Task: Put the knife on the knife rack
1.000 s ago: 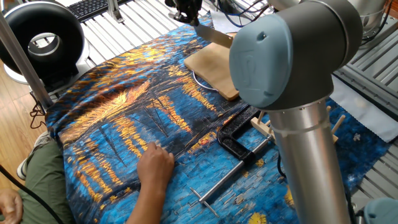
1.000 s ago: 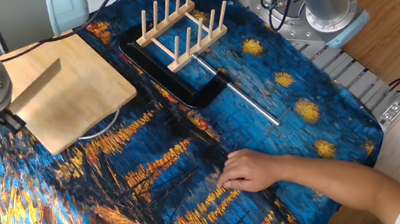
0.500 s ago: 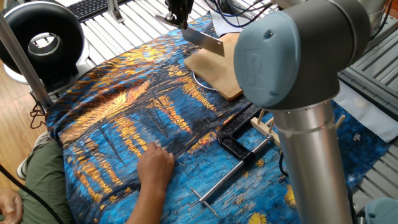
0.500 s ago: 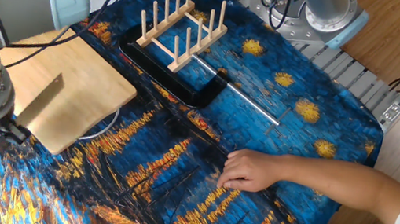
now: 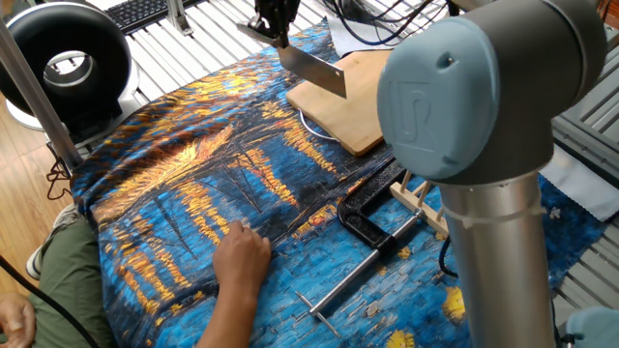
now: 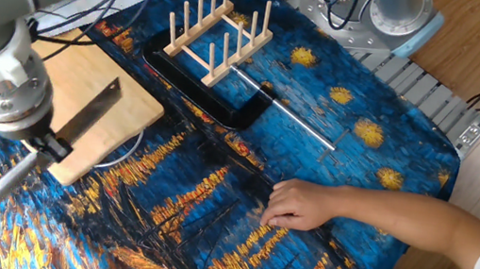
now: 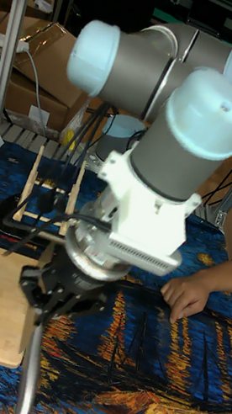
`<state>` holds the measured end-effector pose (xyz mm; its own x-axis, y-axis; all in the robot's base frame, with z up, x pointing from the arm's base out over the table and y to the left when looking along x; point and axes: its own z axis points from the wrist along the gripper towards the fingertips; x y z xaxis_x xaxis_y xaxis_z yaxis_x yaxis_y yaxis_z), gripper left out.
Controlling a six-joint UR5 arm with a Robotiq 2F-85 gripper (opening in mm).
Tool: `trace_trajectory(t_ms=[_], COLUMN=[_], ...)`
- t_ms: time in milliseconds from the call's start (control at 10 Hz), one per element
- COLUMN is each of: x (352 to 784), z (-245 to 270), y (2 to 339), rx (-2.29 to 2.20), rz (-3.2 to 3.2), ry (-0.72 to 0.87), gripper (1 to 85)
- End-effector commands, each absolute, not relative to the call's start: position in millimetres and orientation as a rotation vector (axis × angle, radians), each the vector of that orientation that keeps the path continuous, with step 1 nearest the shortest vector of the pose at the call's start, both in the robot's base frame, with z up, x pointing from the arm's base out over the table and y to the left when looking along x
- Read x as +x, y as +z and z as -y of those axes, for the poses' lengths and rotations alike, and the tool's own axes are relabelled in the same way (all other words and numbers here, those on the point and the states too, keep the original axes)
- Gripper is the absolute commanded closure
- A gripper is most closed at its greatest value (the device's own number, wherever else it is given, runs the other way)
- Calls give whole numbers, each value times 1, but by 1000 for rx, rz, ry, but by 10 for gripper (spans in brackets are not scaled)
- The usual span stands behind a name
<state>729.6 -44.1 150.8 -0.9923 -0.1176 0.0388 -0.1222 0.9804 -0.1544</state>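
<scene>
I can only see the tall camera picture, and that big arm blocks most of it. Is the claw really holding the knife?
Observer: Yes. From the other fixed view, the gripper is shut on the knife, which is tilted with its blade over the cutting board.
Operator: Is the rack free?
Observer: The rack has nothing between its pegs. A black clamp lies right beside it.
Operator: Whose hand is that?
Observer: A seated person's hand. It rests on the cloth, apart from the clamp.
</scene>
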Motion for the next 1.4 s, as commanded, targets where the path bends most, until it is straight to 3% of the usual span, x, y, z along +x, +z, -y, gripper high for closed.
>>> trace_trajectory(t_ms=[0,300,600,1100,1300], x=[742,763,759,682,674], z=[26,29,-13,-11,0], y=[152,153,150,189,190], rx=[255,383,383,273,285], rz=[3104,3164,3175,3132,3174], ry=[195,236,-25,-18,8], gripper=[847,847,847,847,847])
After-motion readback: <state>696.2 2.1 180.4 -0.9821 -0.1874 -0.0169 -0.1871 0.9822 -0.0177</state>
